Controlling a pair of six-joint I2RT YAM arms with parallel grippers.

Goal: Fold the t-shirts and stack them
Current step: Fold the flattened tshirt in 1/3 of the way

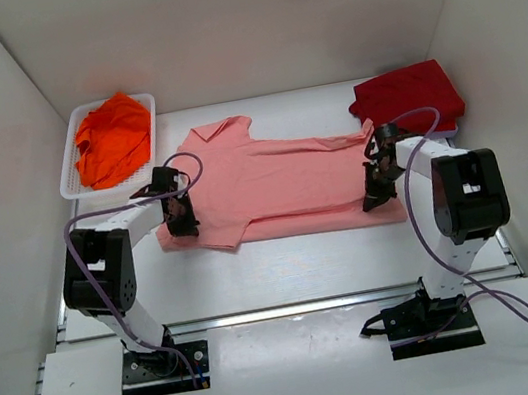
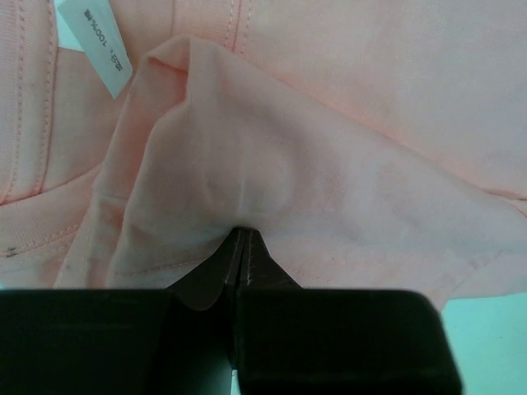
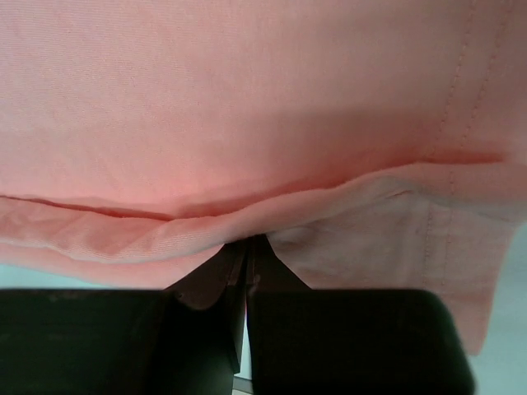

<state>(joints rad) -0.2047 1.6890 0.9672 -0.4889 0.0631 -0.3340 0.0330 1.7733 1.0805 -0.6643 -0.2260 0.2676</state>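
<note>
The salmon-pink t-shirt (image 1: 271,181) lies spread across the middle of the table. My left gripper (image 1: 183,223) is shut on its near left edge; in the left wrist view the jaws (image 2: 241,232) pinch a raised fold of the pink cloth (image 2: 272,164). My right gripper (image 1: 377,194) is shut on the shirt's near right edge; in the right wrist view the jaws (image 3: 249,240) pinch the hem of the pink cloth (image 3: 247,99). The dark red t-shirt (image 1: 408,97) lies folded at the back right. The bright orange t-shirt (image 1: 112,137) lies crumpled in the basket.
A white slotted basket (image 1: 73,179) stands at the back left against the wall. White walls close in the table on the left, right and back. A white care label (image 2: 95,41) shows on the pink shirt near the left gripper.
</note>
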